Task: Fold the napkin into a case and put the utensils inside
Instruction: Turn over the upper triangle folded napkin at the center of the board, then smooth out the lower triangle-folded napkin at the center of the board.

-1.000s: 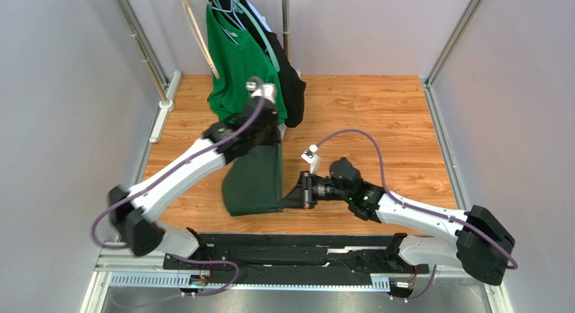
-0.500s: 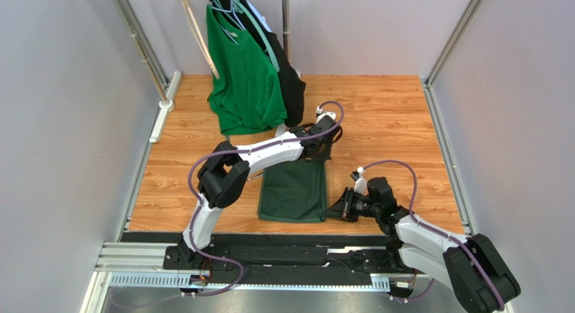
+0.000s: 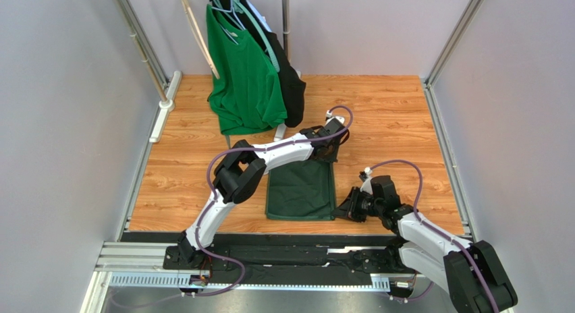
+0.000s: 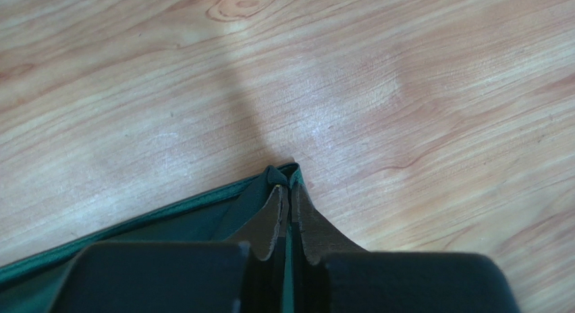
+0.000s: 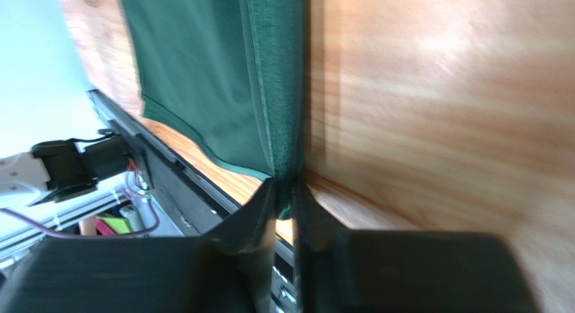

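The napkin [image 3: 300, 191] lies folded flat on the worktop [image 3: 398, 117] — left fingers [image 4: 268, 222] pinched on its far right corner, right fingers [image 5: 260, 215] pinched on its near right corner.

In the top view, the left arm's wrist is covering the far right corner of the napkin [image 3: 300, 191], and the left gripper [image 3: 329, 151] is hiding its own fingertips from you. The right gripper [image 3: 343, 208] is showing its fingers at the napkin's near right corner. In the left wrist view, the gripper body and the bottom edge are cutting off most of the napkin. In the right wrist view, blur is smearing the table [image 5: 439, 90], but you are seeing that the fingers [image 5: 266, 205] are pinching the hem. The black garment [image 3: 293, 90] is hanging mostly behind the green T-shirt [image 3: 246, 70].
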You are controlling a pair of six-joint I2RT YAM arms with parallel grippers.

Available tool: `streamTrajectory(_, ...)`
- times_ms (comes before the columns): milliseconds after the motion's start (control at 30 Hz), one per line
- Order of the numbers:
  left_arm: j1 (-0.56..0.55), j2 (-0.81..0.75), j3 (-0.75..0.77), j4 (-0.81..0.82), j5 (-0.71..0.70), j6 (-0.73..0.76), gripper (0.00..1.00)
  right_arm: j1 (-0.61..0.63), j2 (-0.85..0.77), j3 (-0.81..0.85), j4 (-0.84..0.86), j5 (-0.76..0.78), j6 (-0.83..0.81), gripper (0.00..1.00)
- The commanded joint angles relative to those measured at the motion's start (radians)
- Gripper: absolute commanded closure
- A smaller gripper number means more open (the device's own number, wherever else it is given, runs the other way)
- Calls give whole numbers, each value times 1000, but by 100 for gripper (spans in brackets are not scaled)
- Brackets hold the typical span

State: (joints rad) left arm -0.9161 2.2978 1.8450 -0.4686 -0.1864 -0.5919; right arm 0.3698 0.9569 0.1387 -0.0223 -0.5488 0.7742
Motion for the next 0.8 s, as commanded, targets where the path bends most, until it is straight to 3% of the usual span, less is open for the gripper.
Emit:
streamTrajectory(0,26,-32,56,130,-35,56,69,8,-53,68,-267,58,-12,72)
streamTrajectory(33,26,-38,57,127,-28,60,63,8,-79,82,-299,73,-4,67)
streamTrajectory(67,26,-52,68,111,-18,61,44,8,-105,96,-373,93,5,62)
streamTrajectory(100,26,-60,69,113,-7,64,40,8,-131,131,-413,142,17,53)
streamTrajectory(167,25,-87,85,101,27,75,33,8,-207,168,-509,191,31,46)
streamTrajectory(333,25,-198,39,55,79,93,29,0,-236,286,-588,354,-9,36)
streamTrajectory(433,29,-273,-10,-5,80,95,35,-35,-132,321,-475,369,-6,37)
streamTrajectory(533,33,-301,-59,-19,128,92,58,-43,29,409,-380,418,-64,43)
streamTrajectory(633,33,-261,-41,-56,157,66,58,-87,196,516,-315,411,-96,54)
streamTrajectory(767,31,-155,31,-96,142,40,65,-170,377,587,-167,274,-131,93)
